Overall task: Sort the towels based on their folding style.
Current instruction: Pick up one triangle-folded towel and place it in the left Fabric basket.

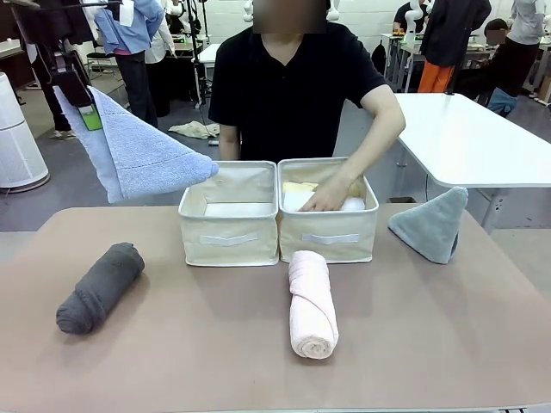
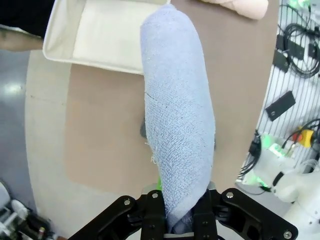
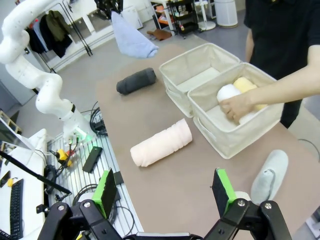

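Observation:
My left gripper (image 1: 79,101) is shut on one corner of the lavender-blue triangle towel (image 1: 142,157), which hangs in the air left of the left basket (image 1: 228,239). The left wrist view looks down the same towel (image 2: 177,125) from the gripper (image 2: 182,220). On the table lie a dark grey roll (image 1: 99,288), a pink roll (image 1: 312,303) and a grey-green triangle towel (image 1: 430,225). A person's hand (image 1: 327,198) presses on a white roll (image 1: 353,205) beside a yellow roll (image 1: 297,187) in the right basket (image 1: 329,239). My right gripper (image 3: 164,192) is open above the table's near edge, with the pink roll (image 3: 161,143) ahead of it.
The two beige baskets stand side by side at the table's middle, and the left basket (image 3: 192,67) holds no towel. The person stands at the far side. A white table (image 1: 482,138) is at back right. Cables and boxes (image 2: 295,45) lie off the table's near edge.

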Available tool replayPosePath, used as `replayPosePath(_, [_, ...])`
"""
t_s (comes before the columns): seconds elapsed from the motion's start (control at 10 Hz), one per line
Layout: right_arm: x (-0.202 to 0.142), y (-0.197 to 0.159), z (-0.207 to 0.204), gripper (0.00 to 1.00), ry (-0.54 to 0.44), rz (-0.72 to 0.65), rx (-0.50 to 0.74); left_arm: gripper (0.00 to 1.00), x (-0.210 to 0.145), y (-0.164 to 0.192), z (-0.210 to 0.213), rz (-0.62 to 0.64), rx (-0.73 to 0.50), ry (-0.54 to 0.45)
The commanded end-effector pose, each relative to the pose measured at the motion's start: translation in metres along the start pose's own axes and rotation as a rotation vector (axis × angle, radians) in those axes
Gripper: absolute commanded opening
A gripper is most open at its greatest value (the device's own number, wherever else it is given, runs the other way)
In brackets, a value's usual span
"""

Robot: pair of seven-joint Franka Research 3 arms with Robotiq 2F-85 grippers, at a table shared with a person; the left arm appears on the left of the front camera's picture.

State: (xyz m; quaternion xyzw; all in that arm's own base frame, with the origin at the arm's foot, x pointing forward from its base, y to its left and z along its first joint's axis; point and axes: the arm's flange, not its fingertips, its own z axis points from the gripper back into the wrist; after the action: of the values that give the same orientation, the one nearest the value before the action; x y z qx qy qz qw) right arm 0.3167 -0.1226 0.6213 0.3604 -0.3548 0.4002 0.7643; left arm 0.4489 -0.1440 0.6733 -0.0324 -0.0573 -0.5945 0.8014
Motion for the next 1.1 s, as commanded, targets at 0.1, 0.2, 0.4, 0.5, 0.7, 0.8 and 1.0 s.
replayPosePath(0.1, [0.0,0.0,-0.002,1.0,-0.011,0.008,0.01,0.18,0.054,0.024,0.004,-0.187,0.128,0.105])
replayPosePath(0.2, [0.0,0.0,-0.002,1.0,-0.011,0.008,0.01,0.18,0.069,0.031,-0.001,-0.228,0.137,0.121])
replayPosePath(0.4, [0.0,0.0,-0.002,1.0,-0.011,0.008,0.01,0.18,0.103,0.045,-0.018,-0.324,0.149,0.153])
replayPosePath(0.5, [0.0,0.0,-0.002,1.0,-0.011,0.008,0.01,0.18,0.116,0.049,-0.03,-0.347,0.137,0.166])
replayPosePath(0.7, [0.0,0.0,-0.002,1.0,-0.011,0.008,0.01,0.18,0.129,0.058,-0.054,-0.36,0.125,0.144])
replayPosePath(0.8, [0.0,0.0,-0.002,1.0,-0.011,0.008,0.01,0.18,0.135,0.064,-0.064,-0.352,0.112,0.131])
replayPosePath(1.0, [0.0,0.0,-0.002,1.0,-0.011,0.008,0.01,0.18,0.146,0.076,-0.087,-0.358,0.1,0.146])
